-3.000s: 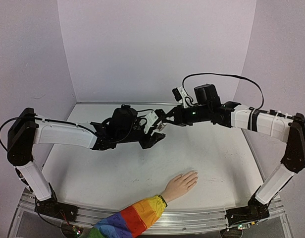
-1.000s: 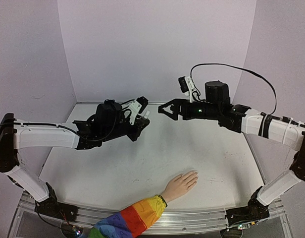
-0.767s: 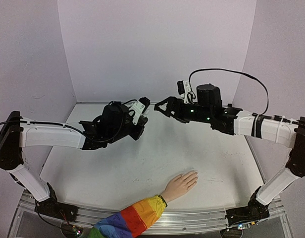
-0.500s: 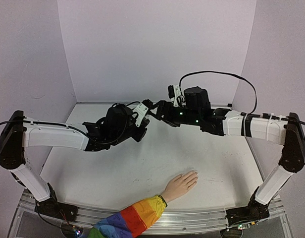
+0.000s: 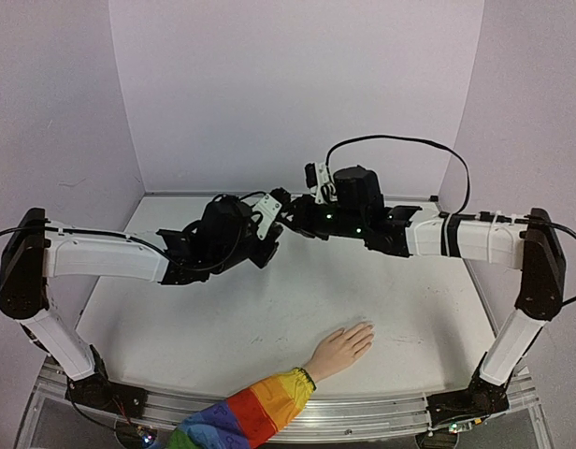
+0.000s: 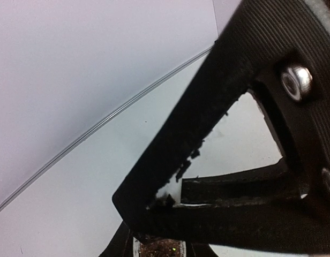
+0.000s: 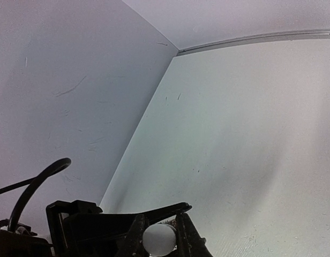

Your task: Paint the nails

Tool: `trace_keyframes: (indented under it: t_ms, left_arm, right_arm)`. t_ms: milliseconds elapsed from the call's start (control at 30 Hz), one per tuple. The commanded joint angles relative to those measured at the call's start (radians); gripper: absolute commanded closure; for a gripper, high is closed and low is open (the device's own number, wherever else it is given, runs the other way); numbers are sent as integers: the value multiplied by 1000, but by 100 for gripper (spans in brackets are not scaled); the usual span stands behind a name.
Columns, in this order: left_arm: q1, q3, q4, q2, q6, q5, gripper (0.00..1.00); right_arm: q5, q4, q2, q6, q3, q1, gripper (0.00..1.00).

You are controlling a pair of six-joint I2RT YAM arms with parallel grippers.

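Where three plain lilac walls close off the back and both sides, a white table is enclosed, its top marked only by faint scuffs and its near edge finished with a metal rail. Above the back half of that top the left arm and the right arm are stretched inward from either side and brought together near the middle, well off the surface. A black cable is looped over the right one. At the near edge a rainbow-striped sleeve is laid in from below, and from it a small flesh-coloured hand is spread flat on the table, well apart from both arms, with bare table between. The right gripper is seen closed narrowly on a white round piece. The left gripper is closed tight, and a sliver of a brown glittery thing with a whitish edge is caught between its fingers at the bottom of the left wrist view. Most of that view is blocked by a black ribbed finger just in front. Whether the two small pieces belong together cannot be told. The nails, at the tips of the outstretched fingers, are too small to be made out.
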Motion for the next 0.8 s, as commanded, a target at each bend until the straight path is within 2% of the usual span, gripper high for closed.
trace_keyframes:
  t_ms: [0, 67, 100, 133, 200, 233, 267, 333, 367, 400, 433, 500, 567, 667, 700, 767]
  left_arm:
    - [-6, 42, 32, -29, 1, 25, 100]
    - [-3, 32, 28, -47, -5, 102, 100]
    - [0, 26, 25, -59, -4, 198, 100]
    - [8, 16, 21, -77, -3, 312, 100]
    - [56, -14, 17, -132, -27, 676, 100]
    - [97, -21, 17, -149, -62, 867, 100]
    - [147, -21, 18, -168, -110, 1097, 100]
    - [234, 13, 26, -164, -225, 1517, 100]
    - [261, 35, 27, -149, -271, 1662, 100]
    - [270, 53, 28, -137, -311, 1741, 100]
    - [273, 60, 28, -126, -338, 1776, 100]
    - [277, 51, 29, -123, -359, 1743, 100]
    - [279, 22, 29, -138, -339, 1645, 100]
    - [279, -20, 29, -177, -297, 1426, 100]
    - [279, -33, 28, -189, -286, 1333, 100]
    - [271, -53, 22, -211, -254, 1119, 100]
  right_arm:
    - [-23, 57, -7, -16, 36, 4, 97]
    - [-51, 76, -16, -45, 17, 2, 100]
    - [-82, 99, -25, -72, 3, -1, 100]
    - [-131, 121, -32, -110, -9, -9, 100]
    - [-260, 169, -58, -216, -48, -36, 100]
    - [-393, 225, -78, -282, -87, -47, 100]
    - [-606, 322, -96, -340, -128, -68, 100]
    - [-1053, 497, -109, -351, -173, -87, 100]
    - [-1127, 510, -108, -330, -166, -86, 100]
    - [-1152, 509, -103, -308, -156, -87, 100]
    - [-1173, 497, -96, -300, -145, -87, 100]
    - [-1147, 474, -103, -308, -146, -88, 100]
    - [-1109, 446, -113, -339, -151, -89, 100]
    - [-1013, 408, -125, -347, -139, -91, 100]
    - [-924, 354, -133, -368, -128, -95, 82]
    - [-741, 184, -156, -425, -97, -105, 59]
